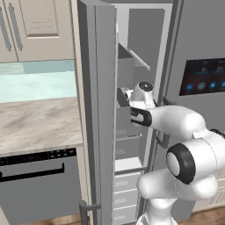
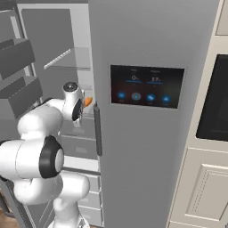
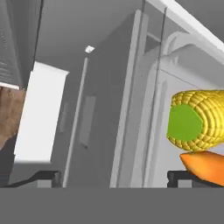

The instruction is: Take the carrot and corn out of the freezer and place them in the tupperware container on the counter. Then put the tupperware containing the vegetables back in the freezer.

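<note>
1. hand released, jaws wide, holding nothing, inside freezer.
2. corn & carrot touching, just off one fingertip.
3. both look light, stiff, smooth/rollable; grab mid-length, across the width.

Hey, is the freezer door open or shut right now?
Open. The freezer door is swung out, its shelves are exposed, and the arm reaches inside beside the corn and carrot.

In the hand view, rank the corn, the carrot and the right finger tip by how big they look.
1. The corn, by far the largest, though it runs off the right edge.
2. and 3. The carrot and the right finger tip are unsure: both are cut off by the frame's edges, so I won't rank them.
</note>
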